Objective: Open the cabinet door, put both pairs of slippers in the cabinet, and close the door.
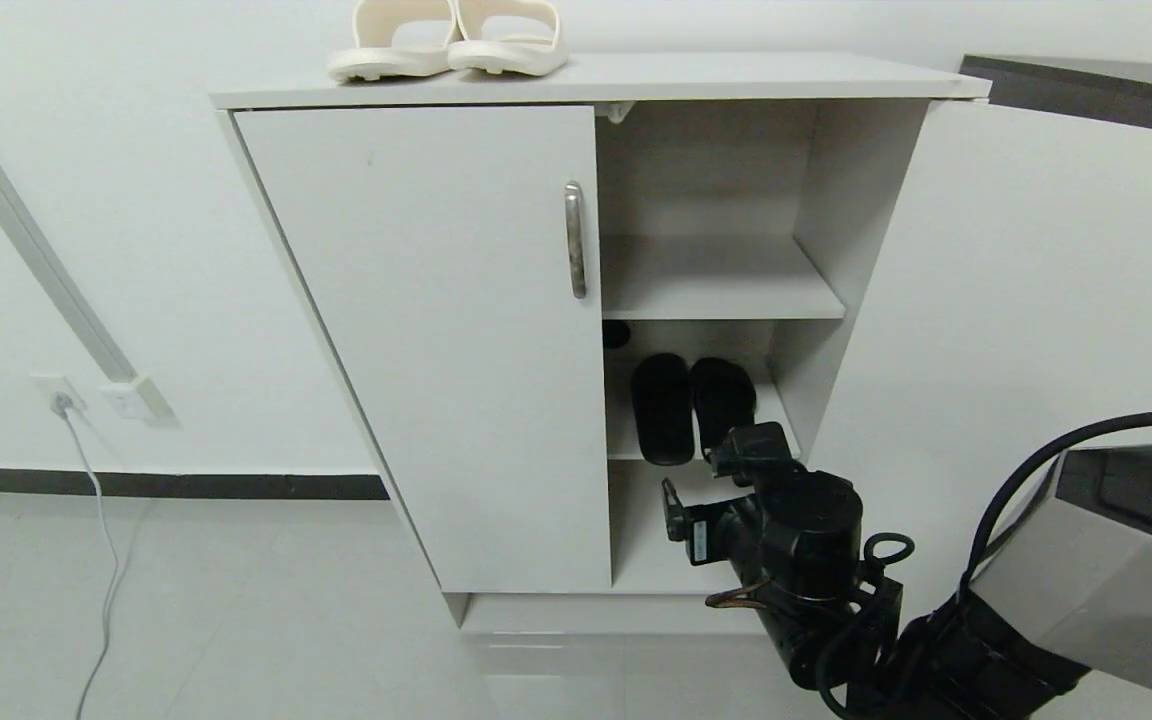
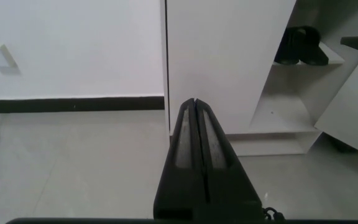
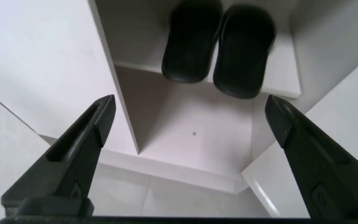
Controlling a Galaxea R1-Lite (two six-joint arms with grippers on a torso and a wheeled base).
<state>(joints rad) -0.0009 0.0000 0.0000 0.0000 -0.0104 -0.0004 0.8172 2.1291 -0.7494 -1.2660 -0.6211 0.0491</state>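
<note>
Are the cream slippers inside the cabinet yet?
No, the cream slippers sit on the cabinet top, while the black slippers lie inside it.

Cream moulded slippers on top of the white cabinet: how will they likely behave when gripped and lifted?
The pair of cream moulded slippers looks like thick one-piece foam, so probably light and springy rather than floppy. The broad arched straps seem an easy hold, though they may squash. Flat soles on the white cabinet top suggest they won't roll.

Head: high, looking down at the cabinet [image 1: 416, 350] front.
Left wrist: low, farther back, facing cabinet base.
Right wrist: close, facing its open side.
Shared: black slippers [image 1: 691, 405].
</note>
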